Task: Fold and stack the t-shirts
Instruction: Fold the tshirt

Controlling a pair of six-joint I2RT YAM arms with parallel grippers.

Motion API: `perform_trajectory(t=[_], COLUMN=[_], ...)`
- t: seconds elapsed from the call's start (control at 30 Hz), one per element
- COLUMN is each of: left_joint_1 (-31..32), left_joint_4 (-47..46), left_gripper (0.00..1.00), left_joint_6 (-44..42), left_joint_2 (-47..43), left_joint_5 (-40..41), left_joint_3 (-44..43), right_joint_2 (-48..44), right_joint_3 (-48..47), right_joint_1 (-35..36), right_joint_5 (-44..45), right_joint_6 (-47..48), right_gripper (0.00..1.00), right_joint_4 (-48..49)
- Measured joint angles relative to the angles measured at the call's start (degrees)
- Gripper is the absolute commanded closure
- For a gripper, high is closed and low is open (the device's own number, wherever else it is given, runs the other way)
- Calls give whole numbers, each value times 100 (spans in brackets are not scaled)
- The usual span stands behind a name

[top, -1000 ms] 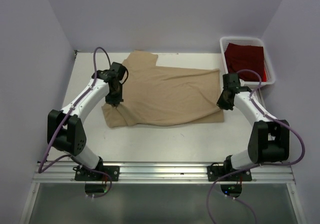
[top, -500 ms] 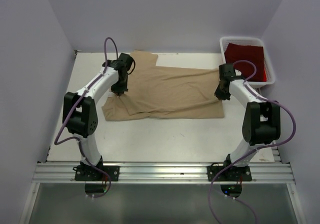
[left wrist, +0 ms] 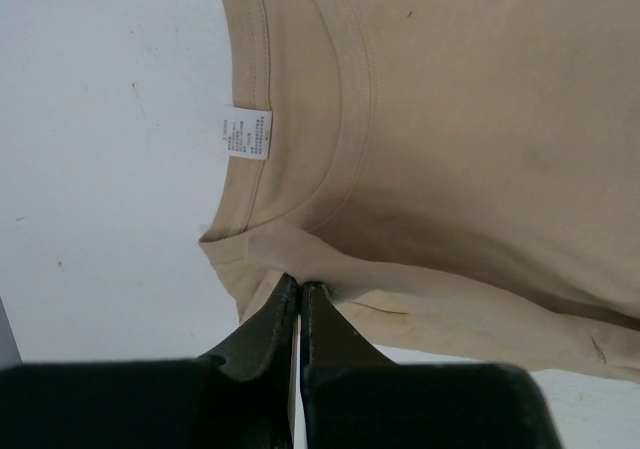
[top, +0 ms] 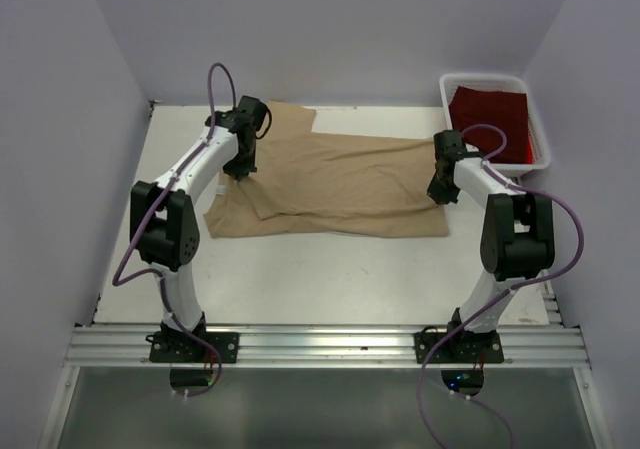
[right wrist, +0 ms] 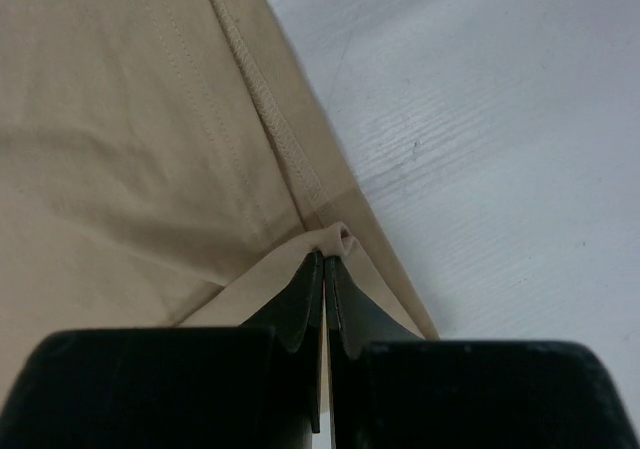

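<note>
Both arms are reaching mid-frame, left gripper and right gripper pinching the soft tan cloth t-shirt, lying lengthwise left-right, collar leftward.

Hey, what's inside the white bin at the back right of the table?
The white bin holds a dark red t-shirt, which covers almost all of its floor. Whether anything lies beneath that shirt cannot be seen.

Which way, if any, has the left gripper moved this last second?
Yes: the left gripper, pinching the tan t-shirt, moved away from the front rail.
</note>
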State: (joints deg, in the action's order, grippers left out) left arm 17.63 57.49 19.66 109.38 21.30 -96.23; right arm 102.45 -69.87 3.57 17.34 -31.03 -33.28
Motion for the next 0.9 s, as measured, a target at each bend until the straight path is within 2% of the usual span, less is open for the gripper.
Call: perform_trajectory(t=[0.5,0.9], left_joint_1=[0,-70], left_joint_4=[-28,-175], left_gripper=[100,100], left_joint_6=[-181,-232], left_joint_2=[584,796], left_joint_5=[22,107], left_joint_3=[-494,-557], right_joint_2=[63,170], right_joint_3=[-83,-96], right_joint_1=[0,0], right_joint_5=[2,4], right_joint_6=[0,-2], right_gripper=[100,100], right_joint_4=[35,52])
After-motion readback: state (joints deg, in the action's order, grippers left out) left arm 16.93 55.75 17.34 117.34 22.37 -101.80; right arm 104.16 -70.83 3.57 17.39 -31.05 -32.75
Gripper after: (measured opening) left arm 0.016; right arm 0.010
